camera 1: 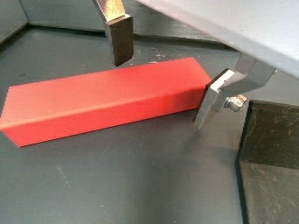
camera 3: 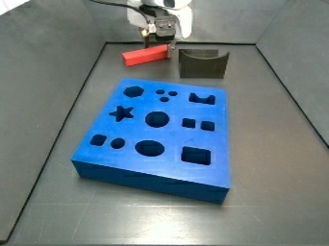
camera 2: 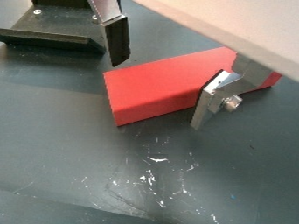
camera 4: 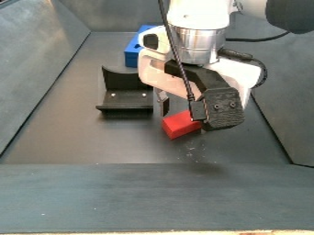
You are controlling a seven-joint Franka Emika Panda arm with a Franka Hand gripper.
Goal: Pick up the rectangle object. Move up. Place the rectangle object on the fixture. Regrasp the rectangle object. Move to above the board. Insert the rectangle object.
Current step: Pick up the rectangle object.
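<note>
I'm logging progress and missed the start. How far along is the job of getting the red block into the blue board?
Nothing looks finished. The rectangle object lies flat on the floor. In hand: the end effector is down over it, fingers on either side with gaps showing, so not yet gripped. Left: lifting, placing on the fixture, which holds nothing, regrasping, and inserting into the board.

Smooth matt red block (camera 1: pixel 100 107), brushed-metal tool (camera 1: pixel 167 74) fingers (camera 1: pixel 216 99), scuffed floor (camera 2: pixel 152 179)

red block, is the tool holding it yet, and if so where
Not yet. The tool straddles one end of the red block, a finger on each long side, but gaps show; the block lies flat on the floor.
</note>
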